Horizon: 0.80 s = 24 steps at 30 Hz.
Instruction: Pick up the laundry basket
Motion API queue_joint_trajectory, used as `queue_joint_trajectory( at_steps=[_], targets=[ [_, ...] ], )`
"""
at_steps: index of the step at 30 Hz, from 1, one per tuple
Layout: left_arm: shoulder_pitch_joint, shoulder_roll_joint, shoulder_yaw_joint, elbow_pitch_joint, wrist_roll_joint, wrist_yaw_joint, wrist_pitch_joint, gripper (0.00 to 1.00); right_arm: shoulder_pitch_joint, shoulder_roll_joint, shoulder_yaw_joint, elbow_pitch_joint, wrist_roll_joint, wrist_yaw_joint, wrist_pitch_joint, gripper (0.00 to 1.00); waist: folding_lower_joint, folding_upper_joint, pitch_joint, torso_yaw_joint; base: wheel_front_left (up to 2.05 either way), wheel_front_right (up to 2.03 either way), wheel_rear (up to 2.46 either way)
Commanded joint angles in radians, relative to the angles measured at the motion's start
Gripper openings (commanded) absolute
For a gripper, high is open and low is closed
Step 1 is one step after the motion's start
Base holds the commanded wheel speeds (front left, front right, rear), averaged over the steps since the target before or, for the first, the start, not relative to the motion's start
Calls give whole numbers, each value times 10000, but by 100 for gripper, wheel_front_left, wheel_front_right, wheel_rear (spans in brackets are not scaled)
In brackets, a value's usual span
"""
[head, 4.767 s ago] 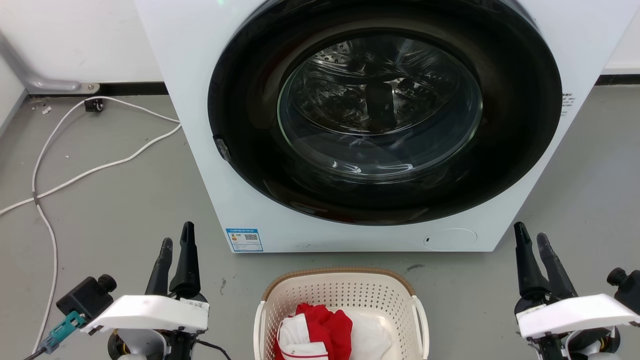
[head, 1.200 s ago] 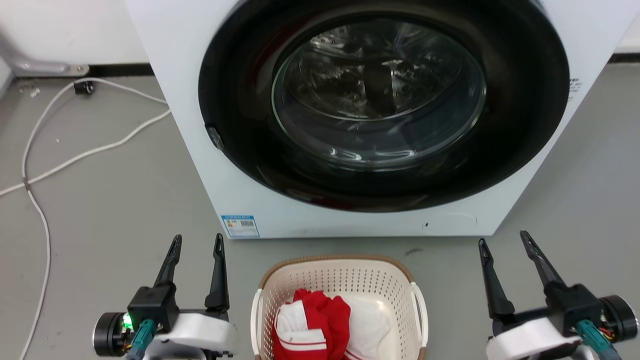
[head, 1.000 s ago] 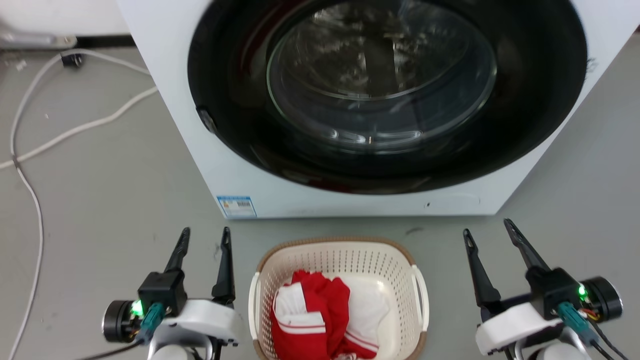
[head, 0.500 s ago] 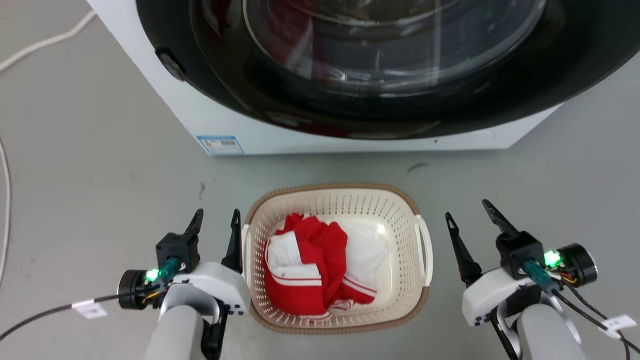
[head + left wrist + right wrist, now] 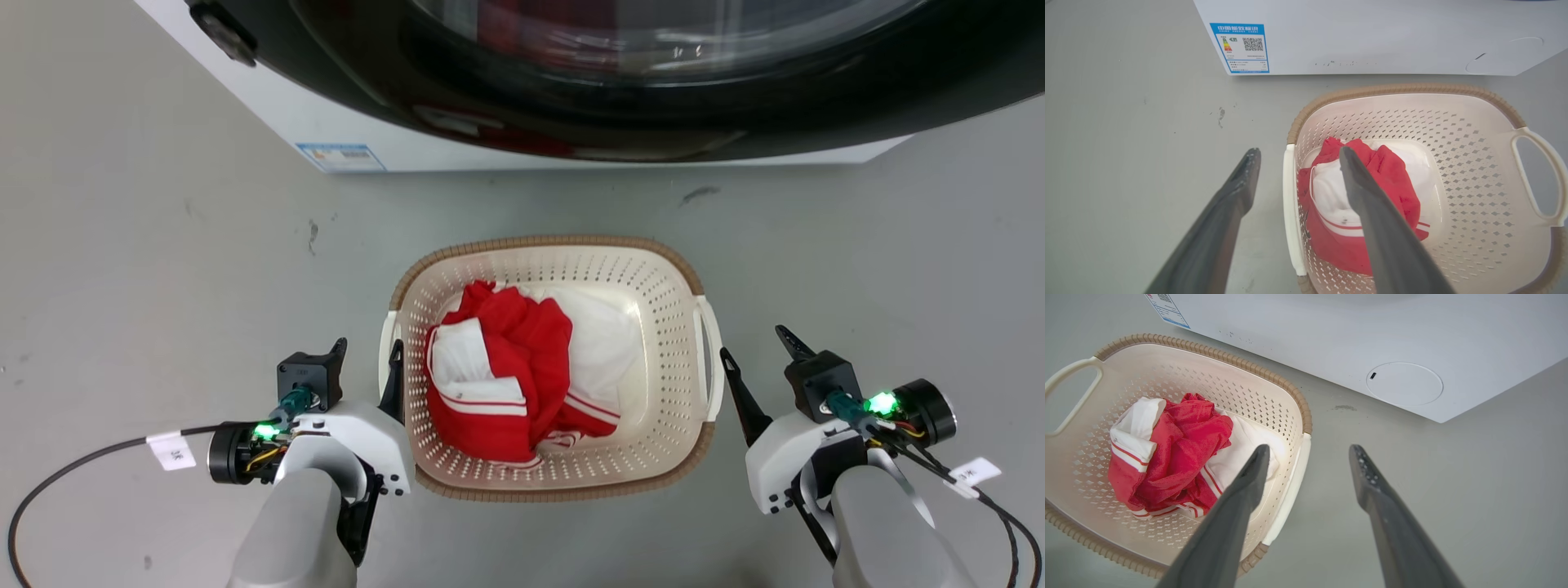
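The laundry basket (image 5: 547, 243) is cream-white perforated plastic with a brown woven-look rim and stands on the grey floor. A red and white garment (image 5: 506, 376) lies inside it. My left gripper (image 5: 367, 346) is open at the basket's left side. In the left wrist view the left gripper (image 5: 1299, 150) has the white left handle (image 5: 1289, 204) between its fingers. My right gripper (image 5: 753, 341) is open at the right side. In the right wrist view the right gripper (image 5: 1309, 447) has the right handle (image 5: 1290, 490) between its fingers. I cannot tell whether either gripper touches the basket.
A white washing machine (image 5: 490, 155) with a dark round door stands close behind the basket (image 5: 1404, 87), and its lower front panel (image 5: 1331, 335) shows near the rim (image 5: 1208, 349). Grey floor spreads to both sides. A black cable (image 5: 73, 474) loops by my left arm.
The head camera has tilted down, so the whole basket now shows. Both grippers stayed open and drew in to the basket's side handles.
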Motion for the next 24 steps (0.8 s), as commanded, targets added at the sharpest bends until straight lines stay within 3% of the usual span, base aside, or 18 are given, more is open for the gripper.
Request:
queue_joint_trajectory(
  at_steps=[1, 24],
  targets=[
    [-268, 15, -36, 294, 33, -21, -26, 100, -292, -15, -28, 312, -95, -7, -23, 100, -2, 0, 326, 57, 0, 0, 0],
    [-2529, 15, -1209, 3303, -660, -324, -26, 100, -2458, -15, -215, 3376, -512, -7, -23, 100, -2, 0, 2299, 282, 0, 0, 0]
  ],
)
